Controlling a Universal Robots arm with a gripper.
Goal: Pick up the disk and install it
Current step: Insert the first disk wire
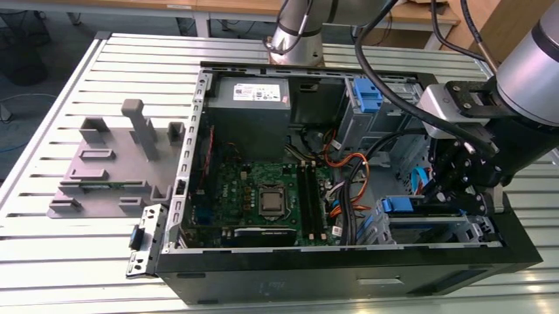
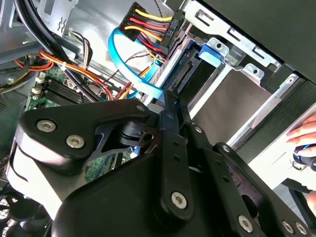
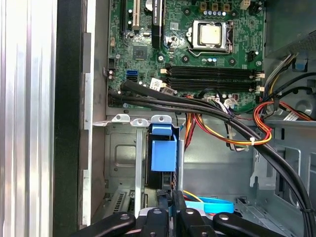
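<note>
1. An open black desktop computer case (image 1: 349, 275) lies on a slatted metal table (image 1: 70, 261).
2. A green motherboard (image 1: 262, 190) with a silver processor socket (image 3: 213, 34) sits inside.
3. A grey power supply box (image 1: 253, 95) occupies one corner.
4. A grey plastic fixture (image 1: 114, 163) stands outside the case.

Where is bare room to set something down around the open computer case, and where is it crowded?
Free: the slatted metal table beyond the grey plastic fixture, and its front strip. Crowded: the drive-bay corner, where the black gripper sits among orange and black cables.
</note>
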